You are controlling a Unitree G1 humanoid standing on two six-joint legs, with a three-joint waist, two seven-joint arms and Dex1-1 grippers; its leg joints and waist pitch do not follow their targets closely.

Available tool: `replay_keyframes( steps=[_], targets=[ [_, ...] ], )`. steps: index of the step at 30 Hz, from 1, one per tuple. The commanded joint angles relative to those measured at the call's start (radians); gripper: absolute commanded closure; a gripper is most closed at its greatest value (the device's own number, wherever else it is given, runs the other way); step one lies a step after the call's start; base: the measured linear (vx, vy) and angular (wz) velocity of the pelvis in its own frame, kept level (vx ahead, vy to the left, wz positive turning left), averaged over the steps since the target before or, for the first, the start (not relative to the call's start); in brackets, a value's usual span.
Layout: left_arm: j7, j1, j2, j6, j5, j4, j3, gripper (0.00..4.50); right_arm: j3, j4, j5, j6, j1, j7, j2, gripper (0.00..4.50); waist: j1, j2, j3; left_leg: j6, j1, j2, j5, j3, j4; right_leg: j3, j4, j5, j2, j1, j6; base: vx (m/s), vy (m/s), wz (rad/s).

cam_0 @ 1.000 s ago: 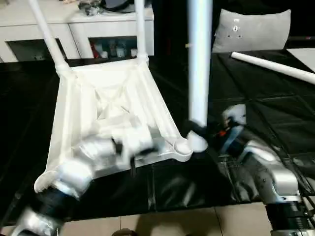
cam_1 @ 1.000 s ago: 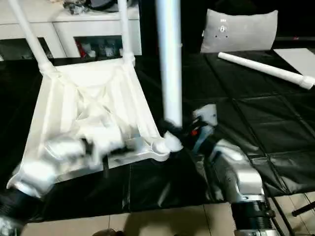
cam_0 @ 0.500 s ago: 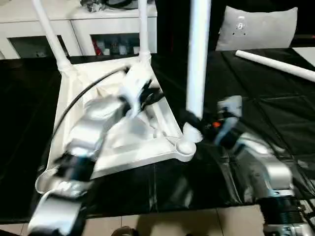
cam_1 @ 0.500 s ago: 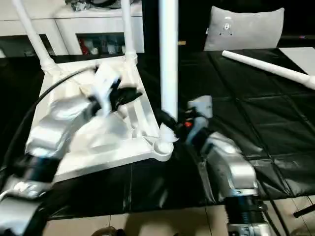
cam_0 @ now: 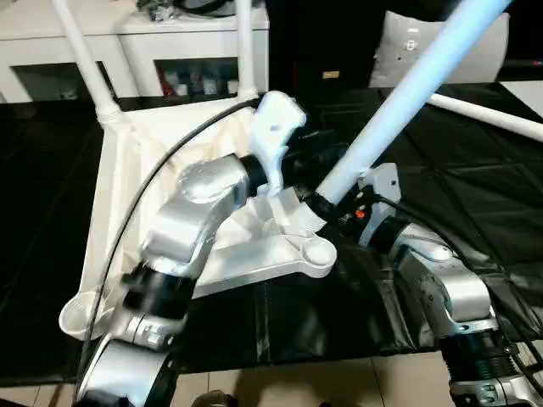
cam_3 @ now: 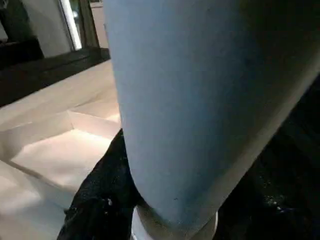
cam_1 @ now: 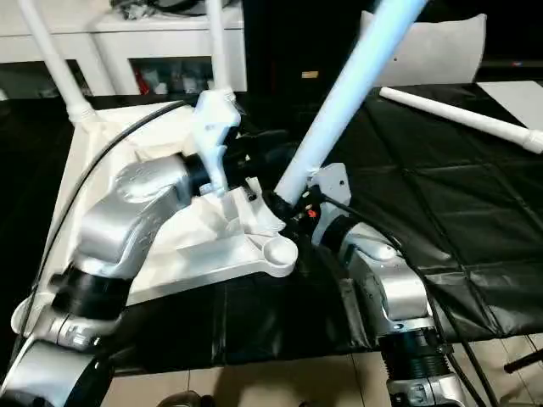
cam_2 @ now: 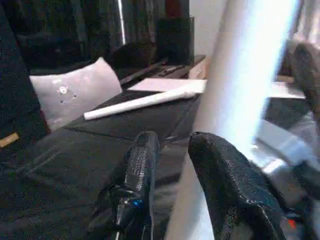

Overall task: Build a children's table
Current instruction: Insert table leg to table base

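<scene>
The white table top (cam_0: 119, 195) lies upside down on the black mat, ribs up. Two legs (cam_0: 85, 59) (cam_0: 244, 51) stand in its far corner sockets. My right gripper (cam_0: 318, 206) is shut on the lower end of a third leg (cam_0: 399, 102). That leg leans up and to the right, its foot just behind the near right socket (cam_0: 316, 252). My left arm reaches across the top, its gripper (cam_1: 271, 153) open beside the leg's lower part. In the left wrist view the fingers (cam_2: 142, 165) stand apart with the leg (cam_2: 250, 75) behind one.
A fourth leg (cam_0: 492, 117) lies on the mat at the back right, in front of a grey cushion (cam_0: 424, 51). A white cabinet (cam_0: 153, 42) stands behind the table top. Tiled floor (cam_0: 339, 381) begins at the mat's near edge.
My left arm has swung from the table top's near edge across it to the held leg. The leg has tipped from upright to leaning right.
</scene>
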Motion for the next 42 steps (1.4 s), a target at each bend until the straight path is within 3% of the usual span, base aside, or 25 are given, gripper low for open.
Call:
replay_keyframes(
  steps=[1,6,10,15,16,18,23,26,28,30,32,34,37,42],
  targets=[
    [-0.029,-0.004,-0.010,-0.010,-0.003,-0.009,-0.062,2.65,0.019,0.010,-0.008,-0.003,-0.037,0.008,0.010,2.62,0.000,-0.018,-0.067,0.064,0.018,0.046,-0.137,-0.011,-0.061,0.039,-0.067,-0.191,-0.062,0.051,-0.206,0.000,0.000,0.00],
    [-0.023,0.007,0.022,-0.020,0.008,-0.002,-0.047,2.26,0.010,0.013,-0.003,-0.004,-0.040,0.007,0.008,2.62,0.000,-0.019,-0.068,0.048,0.016,0.045,-0.148,-0.013,-0.063,0.040,-0.066,-0.200,-0.062,0.052,-0.186,0.000,0.000,0.00],
    [-0.056,0.062,0.145,-0.085,0.089,0.050,-0.059,2.00,-0.021,0.017,0.015,0.008,-0.038,0.014,-0.010,2.62,-0.003,-0.020,-0.071,0.058,0.013,0.042,-0.116,-0.014,-0.061,0.039,-0.058,-0.160,-0.060,0.054,-0.178,0.000,0.000,0.00],
    [-0.173,0.141,0.245,-0.087,0.076,0.084,-0.085,1.46,-0.034,0.012,0.036,0.037,-0.033,0.058,-0.050,2.62,-0.004,-0.015,-0.072,0.046,0.021,0.044,-0.124,-0.012,-0.063,0.040,-0.056,-0.160,-0.059,0.049,-0.187,0.000,0.000,0.00],
    [-0.191,0.149,0.258,-0.085,0.075,0.086,-0.096,1.40,-0.033,0.010,0.038,0.041,-0.033,0.065,-0.055,2.62,-0.003,-0.018,-0.070,0.045,0.021,0.045,-0.130,-0.012,-0.064,0.040,-0.056,-0.163,-0.059,0.048,-0.192,0.000,0.000,0.00],
    [-0.236,0.168,0.272,-0.074,0.054,0.091,-0.113,1.31,-0.030,0.007,0.040,0.049,-0.032,0.079,-0.066,2.62,0.000,-0.016,-0.070,0.043,0.026,0.047,-0.139,-0.010,-0.064,0.042,-0.056,-0.167,-0.060,0.044,-0.196,0.000,0.000,0.00],
    [-0.336,0.186,0.288,-0.069,0.026,0.143,-0.153,1.23,-0.025,0.012,0.038,0.052,-0.036,0.107,-0.086,2.62,0.001,-0.020,-0.068,0.035,0.022,0.045,-0.143,-0.009,-0.065,0.043,-0.056,-0.172,-0.062,0.047,-0.201,0.000,0.000,0.00],
    [-0.325,0.151,0.279,-0.132,0.093,0.267,-0.174,1.23,-0.020,0.008,0.038,0.064,-0.039,0.118,-0.097,2.62,-0.002,-0.017,-0.066,0.026,0.021,0.041,-0.174,-0.010,-0.065,0.044,-0.062,-0.224,-0.064,0.048,-0.185,0.000,0.000,0.00],
    [-0.313,0.140,0.279,-0.142,0.113,0.294,-0.181,1.60,-0.020,0.005,0.040,0.068,-0.038,0.119,-0.099,2.62,-0.002,-0.017,-0.065,0.017,0.023,0.041,-0.190,-0.012,-0.066,0.045,-0.067,-0.264,-0.065,0.048,-0.164,0.000,0.000,0.00],
    [-0.289,0.125,0.287,-0.148,0.150,0.342,-0.206,1.59,-0.018,-0.008,0.039,0.075,-0.030,0.122,-0.103,2.62,-0.003,-0.015,-0.066,0.011,0.023,0.043,-0.192,-0.013,-0.067,0.045,-0.066,-0.266,-0.065,0.048,-0.163,0.000,0.000,0.00],
    [-0.290,0.124,0.289,-0.151,0.154,0.349,-0.211,1.84,-0.018,-0.010,0.038,0.077,-0.028,0.122,-0.104,2.62,-0.003,-0.017,-0.067,0.012,0.023,0.043,-0.190,-0.013,-0.067,0.045,-0.065,-0.255,-0.064,0.047,-0.167,0.000,0.000,0.00],
    [-0.299,0.134,0.292,-0.138,0.148,0.339,-0.213,2.06,-0.016,-0.017,0.037,0.081,-0.023,0.122,-0.107,2.62,-0.001,-0.010,-0.069,0.013,0.024,0.045,-0.179,-0.014,-0.065,0.045,-0.060,-0.220,-0.064,0.047,-0.184,0.000,0.000,0.00],
    [-0.304,0.136,0.298,-0.147,0.166,0.346,-0.221,2.29,-0.014,-0.023,0.037,0.086,-0.020,0.122,-0.109,2.62,-0.002,-0.014,-0.069,0.018,0.023,0.045,-0.176,-0.013,-0.064,0.044,-0.058,-0.190,-0.063,0.048,-0.200,0.000,0.000,0.00],
    [-0.277,0.140,0.318,-0.169,0.219,0.354,-0.239,2.82,-0.006,-0.033,0.037,0.114,-0.022,0.126,-0.115,2.62,-0.002,-0.014,-0.066,0.016,0.024,0.045,-0.197,-0.013,-0.066,0.044,-0.063,-0.233,-0.064,0.048,-0.193,0.000,0.000,0.00]
  ],
)
